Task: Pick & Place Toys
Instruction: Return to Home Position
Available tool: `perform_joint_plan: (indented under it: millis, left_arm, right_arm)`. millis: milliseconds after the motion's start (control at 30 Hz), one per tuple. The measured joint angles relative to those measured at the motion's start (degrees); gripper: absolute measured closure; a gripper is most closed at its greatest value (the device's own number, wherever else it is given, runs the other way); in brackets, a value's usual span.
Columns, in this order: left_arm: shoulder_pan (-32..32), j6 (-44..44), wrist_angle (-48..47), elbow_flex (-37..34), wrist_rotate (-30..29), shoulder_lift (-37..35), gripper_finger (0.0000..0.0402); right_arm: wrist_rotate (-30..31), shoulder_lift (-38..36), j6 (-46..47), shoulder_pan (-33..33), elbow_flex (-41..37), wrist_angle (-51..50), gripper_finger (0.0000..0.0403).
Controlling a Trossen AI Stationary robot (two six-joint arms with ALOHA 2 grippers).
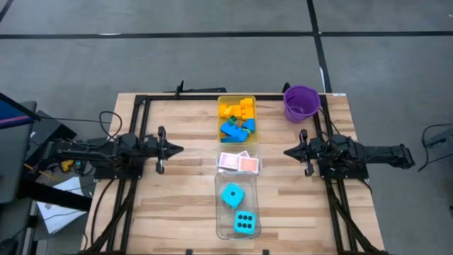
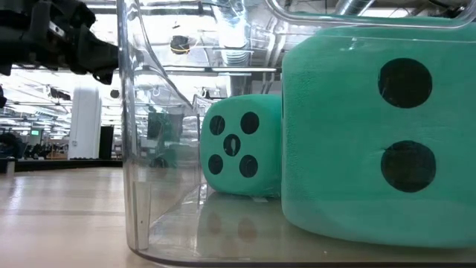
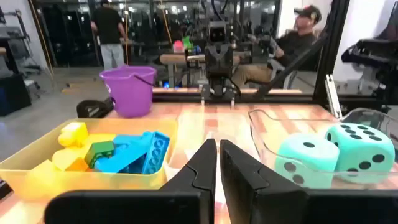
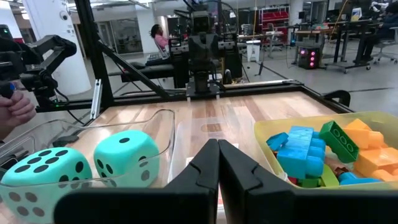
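Bricks (image 1: 237, 119) are heaped in the yellow tray (image 1: 219, 122). Cards (image 1: 238, 162) lie in the middle clear tray (image 1: 218, 167), and two dice (image 1: 232, 195) sit in the near clear tray (image 1: 217, 212). No toy shows loose on the surface (image 1: 177, 205). The bucket (image 1: 301, 103) stands at the far right corner, apart from the trays. Sorting thus appears complete, and seemingly only parking the arms is left. Left claw (image 1: 178, 149) and right claw (image 1: 287, 151) face each other across the trays, well clear of them, each with fingers pressed together on nothing.
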Motion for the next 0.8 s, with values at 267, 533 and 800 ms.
perform_joint_plan:
  millis: [267,533,800]
  left_arm:
    - [0.0,2.84,-3.19,0.44,3.77,-2.33,0.0385]
    - [0.02,2.01,3.48,-3.07,4.83,-8.9,0.0385]
    - [0.02,-0.37,-3.0,-3.07,6.21,-15.42,0.0385]
  right_arm:
    - [0.0,0.0,0.0,0.0,0.0,0.0,0.0403]
    - [0.01,0.0,0.02,0.0,0.0,0.04,0.0403]
    - [0.02,0.0,0.02,0.0,0.0,0.07,0.0403]
